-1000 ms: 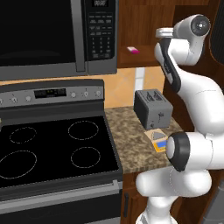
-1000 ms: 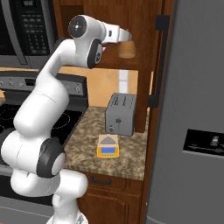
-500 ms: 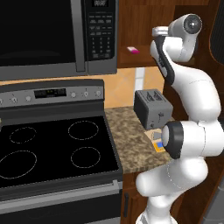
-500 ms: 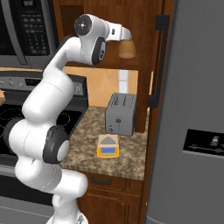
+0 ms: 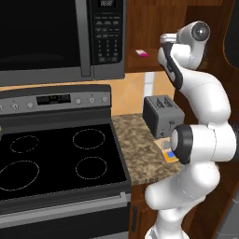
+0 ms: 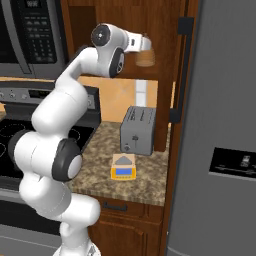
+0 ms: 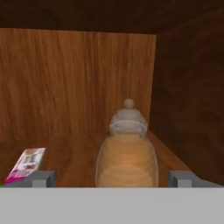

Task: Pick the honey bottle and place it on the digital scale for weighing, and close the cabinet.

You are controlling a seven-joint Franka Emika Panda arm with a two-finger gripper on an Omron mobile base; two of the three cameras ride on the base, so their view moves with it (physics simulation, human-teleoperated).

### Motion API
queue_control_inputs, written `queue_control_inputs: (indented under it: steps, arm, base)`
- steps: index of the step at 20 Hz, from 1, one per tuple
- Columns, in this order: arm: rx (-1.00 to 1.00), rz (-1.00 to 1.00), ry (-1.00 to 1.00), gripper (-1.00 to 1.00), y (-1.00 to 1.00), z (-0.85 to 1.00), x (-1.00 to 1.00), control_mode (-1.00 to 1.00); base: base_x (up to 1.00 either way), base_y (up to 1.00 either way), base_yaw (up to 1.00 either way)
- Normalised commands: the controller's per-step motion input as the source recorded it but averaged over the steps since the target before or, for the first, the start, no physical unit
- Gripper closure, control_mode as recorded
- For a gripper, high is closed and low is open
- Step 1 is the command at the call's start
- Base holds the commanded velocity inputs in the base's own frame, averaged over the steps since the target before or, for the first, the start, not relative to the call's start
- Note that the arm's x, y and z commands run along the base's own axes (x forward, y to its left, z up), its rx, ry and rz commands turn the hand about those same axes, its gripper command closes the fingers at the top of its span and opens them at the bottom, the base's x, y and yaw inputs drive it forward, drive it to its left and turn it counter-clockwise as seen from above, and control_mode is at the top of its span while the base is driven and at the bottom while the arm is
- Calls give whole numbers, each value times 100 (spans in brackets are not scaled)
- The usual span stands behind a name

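Note:
The honey bottle (image 7: 127, 153), amber with a paler narrow top, stands upright on the wooden shelf inside the cabinet. My gripper (image 7: 111, 177) is open, with one fingertip on each side of the bottle's base and a gap on both sides. From the right base view the gripper (image 6: 144, 46) reaches into the cabinet at the honey bottle (image 6: 145, 56). The digital scale (image 6: 124, 168), yellow-orange with a blue display, lies on the counter in front of the toaster; the arm partly hides the digital scale (image 5: 170, 154). The cabinet door (image 5: 231, 28) stands open at the upper right.
A small pink-and-white item (image 7: 26, 164) lies on the shelf left of the bottle. The grey toaster (image 6: 138, 130) stands behind the scale. A microwave (image 5: 60, 37) hangs over the black stove (image 5: 56, 158). A grey fridge (image 6: 225, 130) rises close beside the open door's edge (image 6: 182, 75).
The arm's elbow and lower links have swung inward toward the counter, while the hand has moved forward to the bottle in the cabinet. The bottle and the door have not moved.

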Motion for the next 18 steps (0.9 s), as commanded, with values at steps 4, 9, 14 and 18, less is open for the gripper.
queue_control_inputs:
  steps: [4,9,14,18]
  arm:
    - [2,0,0,-100,-23,0,49,-100]
    - [2,0,0,-100,-27,0,48,-100]
    - [0,0,0,-100,-14,0,41,-100]
    - [0,0,0,-100,-4,-3,28,-100]
  base:
    - [0,0,0]
    - [0,0,0]
    - [0,0,0]
    - [0,0,0]
